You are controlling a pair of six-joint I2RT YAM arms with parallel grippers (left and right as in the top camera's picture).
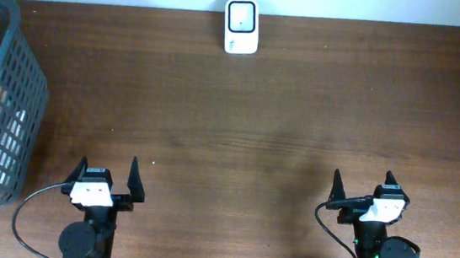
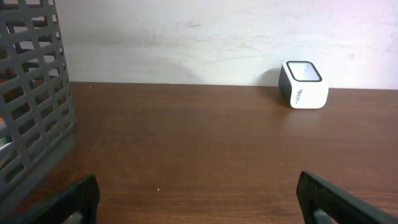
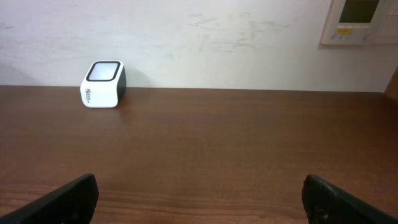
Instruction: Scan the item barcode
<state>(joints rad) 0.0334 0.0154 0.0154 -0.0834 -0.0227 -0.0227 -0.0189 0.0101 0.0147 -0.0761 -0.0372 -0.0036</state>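
White, rounded barcode scanner (image 1: 241, 27) with a dark-framed square window at the worktop's (image 1: 256, 123) far edge; left tool (image 1: 108, 170) and right tool (image 1: 363, 182) both spread wide.

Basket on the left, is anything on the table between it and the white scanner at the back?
Nothing visible: bare table lies between basket and scanner. The left gripper and right gripper sit open at the near edge.

Dark wooden table (image 1: 256, 123), white wall (image 3: 205, 50)
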